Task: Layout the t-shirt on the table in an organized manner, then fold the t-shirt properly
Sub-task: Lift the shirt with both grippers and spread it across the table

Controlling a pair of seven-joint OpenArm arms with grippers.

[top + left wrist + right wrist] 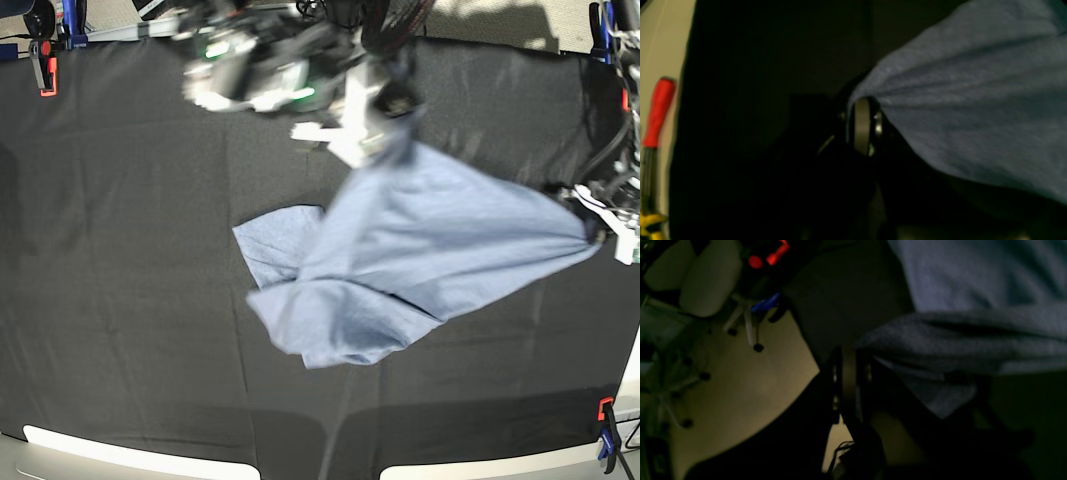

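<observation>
The light blue-grey t-shirt (420, 250) hangs stretched between both grippers, and its lower left part lies crumpled on the black table (120, 250). My left gripper (592, 232), at the right edge of the base view, is shut on a bunched corner of the shirt (973, 100); one finger (863, 126) shows at the pinch. My right gripper (398, 95), blurred at the top centre, is shut on another edge and holds it above the table. In the right wrist view folded layers of the shirt (957, 336) run out from that gripper (857, 353).
Orange clamps (45, 72) (605, 410) sit at the table's corners, and a red-handled clamp (658, 113) stands at its edge. An office chair (706, 276) is on the floor beyond the table. White edges (140, 455) line the front.
</observation>
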